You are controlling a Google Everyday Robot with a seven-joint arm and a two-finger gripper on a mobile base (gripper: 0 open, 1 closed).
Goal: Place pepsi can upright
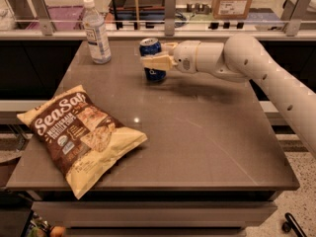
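The pepsi can [151, 52] is blue with a silver top. It stands nearly upright, leaning slightly left, at the back middle of the brown table [197, 132]. Its base is at or just above the tabletop; I cannot tell which. My gripper [159, 59] reaches in from the right and is opening around the can. One cream finger [157, 61] crosses the can's front and the other sits behind it. The white arm [256, 63] runs off to the right.
A clear water bottle [96, 31] with a white cap stands at the table's back left. A brown and yellow SeaSalt chip bag [79, 135] lies flat at the front left. A railing and a counter with boxes run behind the table.
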